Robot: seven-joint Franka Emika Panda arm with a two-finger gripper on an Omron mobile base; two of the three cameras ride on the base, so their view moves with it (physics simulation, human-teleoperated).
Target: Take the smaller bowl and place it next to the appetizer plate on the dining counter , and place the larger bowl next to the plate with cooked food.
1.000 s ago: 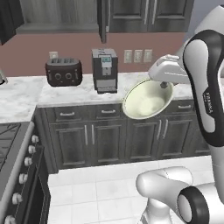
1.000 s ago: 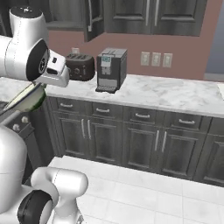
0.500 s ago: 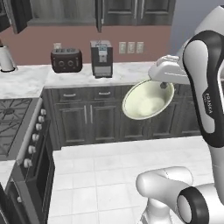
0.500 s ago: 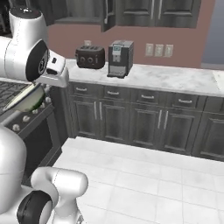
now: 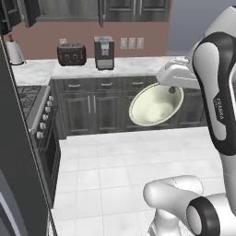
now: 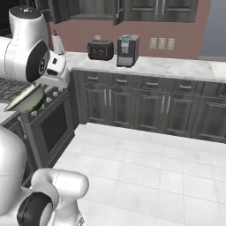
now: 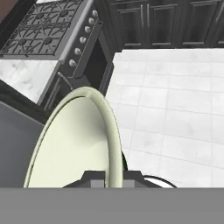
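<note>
The end effector (image 7: 107, 174) is clamped on the rim of the small cream-white, pale-green-lined bowl (image 5: 156, 104). At 11 o'clock the hand view shows a black stove (image 7: 41, 31); base views show the marble kitchen counter (image 6: 176, 67) and white tiled floor (image 5: 110, 170).

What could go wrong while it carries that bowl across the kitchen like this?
1. The gripper is shut on just the rim of the smaller bowl, which hangs tilted high over the tiled floor; a jolt could probably shake it loose.
2. In the right base view the bowl rides close to the stove front, so swinging or driving that way might clip it.
</note>
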